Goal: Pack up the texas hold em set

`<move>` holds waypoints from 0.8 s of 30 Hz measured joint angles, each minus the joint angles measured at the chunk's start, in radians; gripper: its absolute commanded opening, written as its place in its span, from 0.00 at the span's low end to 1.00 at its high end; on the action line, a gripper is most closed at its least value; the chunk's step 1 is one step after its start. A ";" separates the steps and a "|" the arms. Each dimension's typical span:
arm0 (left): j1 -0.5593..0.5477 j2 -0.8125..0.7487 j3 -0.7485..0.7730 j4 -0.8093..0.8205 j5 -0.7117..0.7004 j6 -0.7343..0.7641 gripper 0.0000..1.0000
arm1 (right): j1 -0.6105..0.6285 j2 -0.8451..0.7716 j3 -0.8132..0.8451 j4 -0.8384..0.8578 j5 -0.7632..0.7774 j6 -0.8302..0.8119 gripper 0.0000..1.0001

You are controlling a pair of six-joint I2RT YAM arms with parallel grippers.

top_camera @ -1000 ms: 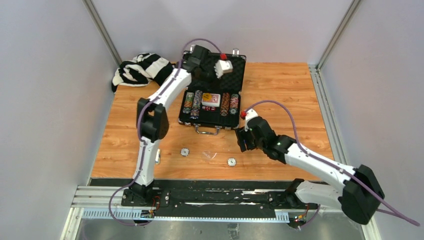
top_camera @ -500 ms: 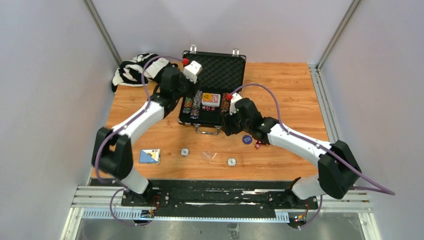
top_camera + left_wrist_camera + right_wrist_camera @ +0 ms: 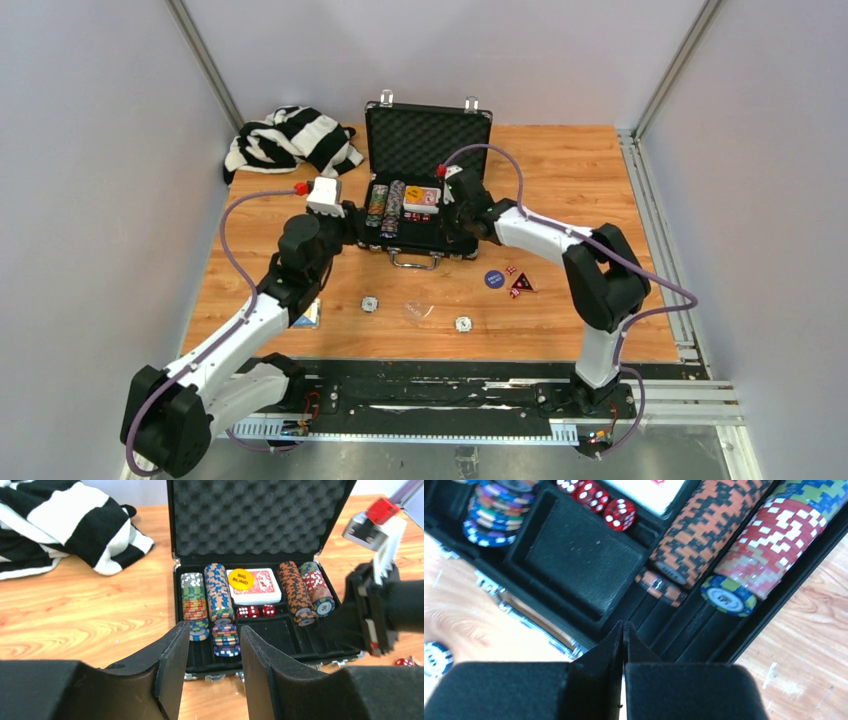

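Note:
The black case (image 3: 428, 140) stands open at the back of the table, its foam lid (image 3: 260, 525) upright. Its tray holds rows of poker chips (image 3: 218, 587), a card deck (image 3: 257, 587) with a yellow big blind button (image 3: 241, 578) on top, and red dice (image 3: 255, 611). My left gripper (image 3: 358, 222) is open and empty (image 3: 212, 645), raised in front of the case's left front edge. My right gripper (image 3: 463, 238) is shut on nothing (image 3: 623, 626), its tips over the tray's front right grooves, near the orange-black chips (image 3: 709, 525).
A blue chip (image 3: 494, 279) and red dice (image 3: 518, 285) lie loose on the table right of the case. Two small round pieces (image 3: 369, 304) (image 3: 463, 323) and a clear disc (image 3: 417, 311) lie near the front. The striped cloth (image 3: 290, 140) is at back left.
My left arm drew back from the lid to the case's left front, jaws widening. My right arm moved over the tray's front right and its jaws shut.

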 measured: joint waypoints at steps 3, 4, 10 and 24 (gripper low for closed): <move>-0.005 -0.043 -0.041 -0.001 0.002 -0.010 0.47 | -0.028 0.055 0.041 -0.007 -0.010 0.000 0.01; -0.005 -0.052 -0.045 -0.003 0.001 -0.012 0.47 | -0.037 0.071 0.053 -0.008 -0.012 0.000 0.01; -0.005 -0.072 -0.050 0.000 0.008 -0.018 0.47 | -0.087 0.151 0.141 -0.053 -0.044 -0.004 0.01; -0.007 -0.071 -0.072 0.007 0.016 -0.074 1.00 | -0.089 -0.076 -0.047 -0.024 -0.162 0.000 0.09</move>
